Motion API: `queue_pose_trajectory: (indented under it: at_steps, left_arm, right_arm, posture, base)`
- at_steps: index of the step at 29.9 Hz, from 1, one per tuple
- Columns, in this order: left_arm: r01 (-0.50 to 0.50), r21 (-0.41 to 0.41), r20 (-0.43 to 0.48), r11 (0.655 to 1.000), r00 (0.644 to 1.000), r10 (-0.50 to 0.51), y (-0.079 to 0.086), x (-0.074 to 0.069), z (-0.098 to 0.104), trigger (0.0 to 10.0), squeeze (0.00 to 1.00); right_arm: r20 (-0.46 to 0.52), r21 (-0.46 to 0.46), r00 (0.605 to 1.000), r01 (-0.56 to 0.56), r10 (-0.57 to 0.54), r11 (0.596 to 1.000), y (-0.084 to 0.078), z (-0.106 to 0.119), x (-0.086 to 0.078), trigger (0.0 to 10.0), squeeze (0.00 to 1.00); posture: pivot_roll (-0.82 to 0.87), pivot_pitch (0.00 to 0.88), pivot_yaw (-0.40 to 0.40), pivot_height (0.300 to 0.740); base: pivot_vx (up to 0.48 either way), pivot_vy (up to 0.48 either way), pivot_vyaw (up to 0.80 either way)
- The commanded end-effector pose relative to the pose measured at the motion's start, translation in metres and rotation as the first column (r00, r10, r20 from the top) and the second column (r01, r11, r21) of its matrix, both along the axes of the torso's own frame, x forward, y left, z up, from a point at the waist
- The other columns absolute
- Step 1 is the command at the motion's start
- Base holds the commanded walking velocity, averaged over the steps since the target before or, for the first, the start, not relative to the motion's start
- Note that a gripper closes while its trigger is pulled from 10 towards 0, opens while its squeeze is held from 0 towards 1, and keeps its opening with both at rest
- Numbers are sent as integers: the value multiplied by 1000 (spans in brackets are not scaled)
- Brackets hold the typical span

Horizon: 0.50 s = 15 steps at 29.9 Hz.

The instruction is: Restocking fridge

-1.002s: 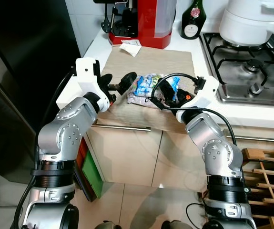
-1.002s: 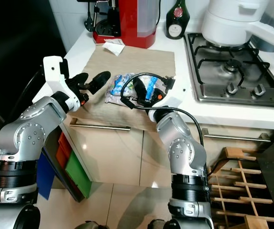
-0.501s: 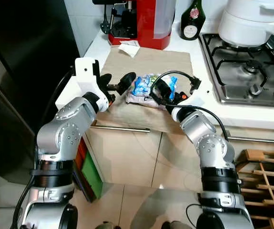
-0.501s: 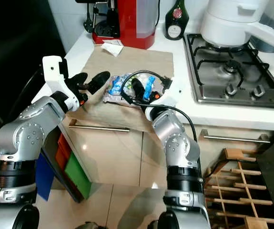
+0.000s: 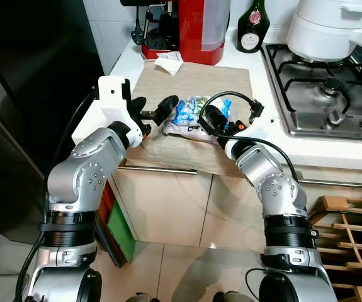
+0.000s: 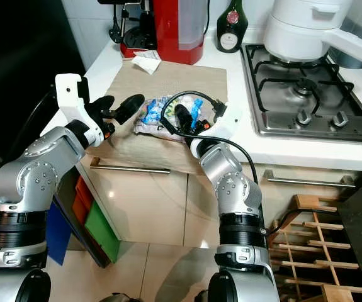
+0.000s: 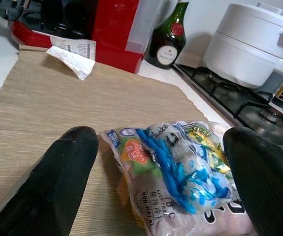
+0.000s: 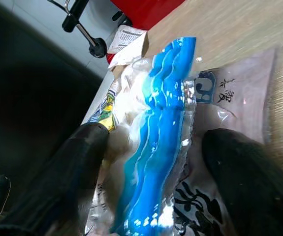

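Left eye view, centre: frozen food bag (image 5: 190, 117) lying on woven mat (image 5: 196, 82) on kitchen counter (image 5: 319, 150), between left hand (image 5: 152, 108) and right hand (image 5: 213, 119).

Wrist views: both hands spread wide, fingers (image 7: 62, 177) flanking bag.

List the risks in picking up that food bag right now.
The bag is soft and lumpy, so the right gripper, jaws open astride it, may pinch only loose film and tear it. The left gripper, jaws open at the bag's other end, might collide with the right. Lifting could drag the woven mat.
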<state>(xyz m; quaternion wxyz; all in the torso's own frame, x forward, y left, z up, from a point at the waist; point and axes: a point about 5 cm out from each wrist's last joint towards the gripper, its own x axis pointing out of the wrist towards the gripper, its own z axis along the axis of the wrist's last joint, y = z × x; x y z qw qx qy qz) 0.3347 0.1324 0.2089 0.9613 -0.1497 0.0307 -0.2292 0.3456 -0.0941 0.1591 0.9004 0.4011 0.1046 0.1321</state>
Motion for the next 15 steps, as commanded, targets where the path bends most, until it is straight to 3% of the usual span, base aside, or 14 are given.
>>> queue_pose_trajectory:
  at_steps: [1,8,15]
  left_arm:
    - [3,15,14,1000,1000,-3,0,1,3,10000,0]
    - [8,12,13,1000,1000,-8,-1,2,2,10000,0]
    - [11,10,16,1000,1000,-11,-3,2,2,10000,0]
  right_arm:
    - [-93,37,995,-38,41,999,18,-14,-2,0,0]
    - [-90,66,995,-39,45,997,18,-12,-2,0,0]
    - [-30,136,1000,11,-7,991,11,11,5,0,0]
  posture:
    - [-65,18,59,740]
    - [-67,7,56,740]
    - [-69,13,59,740]
  base:
    - [0,0,0]
    - [0,0,0]
    - [0,0,0]
